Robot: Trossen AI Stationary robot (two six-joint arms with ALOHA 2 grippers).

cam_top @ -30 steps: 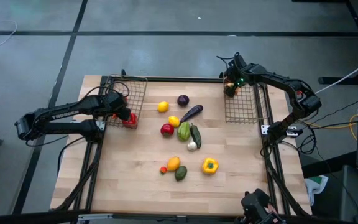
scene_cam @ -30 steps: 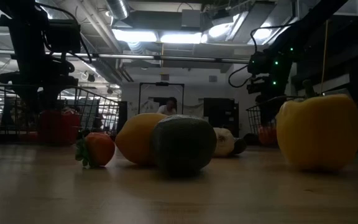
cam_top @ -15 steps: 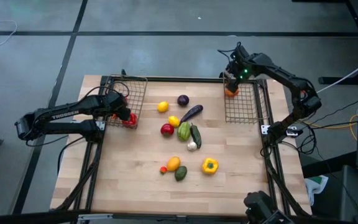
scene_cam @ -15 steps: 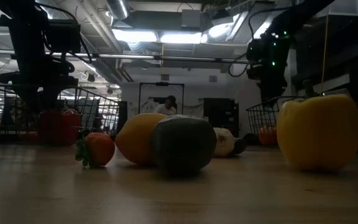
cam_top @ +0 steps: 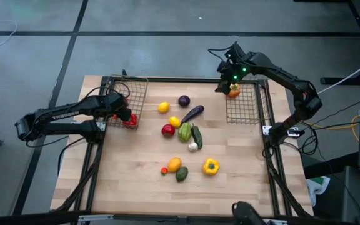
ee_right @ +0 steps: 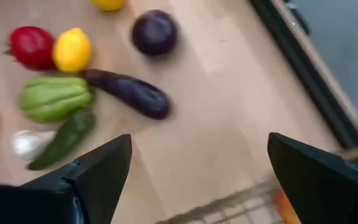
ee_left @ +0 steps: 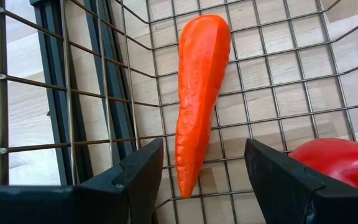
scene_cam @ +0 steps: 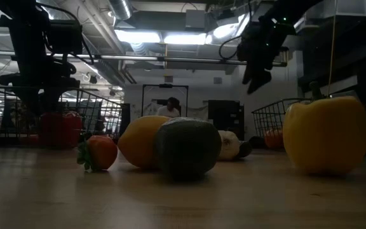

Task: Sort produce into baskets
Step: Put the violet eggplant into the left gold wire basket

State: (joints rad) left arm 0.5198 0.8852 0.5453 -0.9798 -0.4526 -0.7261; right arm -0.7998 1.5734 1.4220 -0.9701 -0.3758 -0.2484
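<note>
Produce loose mid-table between two baskets | left gripper over left basket, fingers parted with nothing between, carrot and red pepper on mesh beneath | right gripper raised at right basket rim, spread wide, empty | orange piece, possibly a pepper, in right basket

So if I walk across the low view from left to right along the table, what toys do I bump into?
Red pepper in the basket → little strawberry → orange lemon-shaped fruit → dark green avocado → white garlic → big yellow pepper.
</note>
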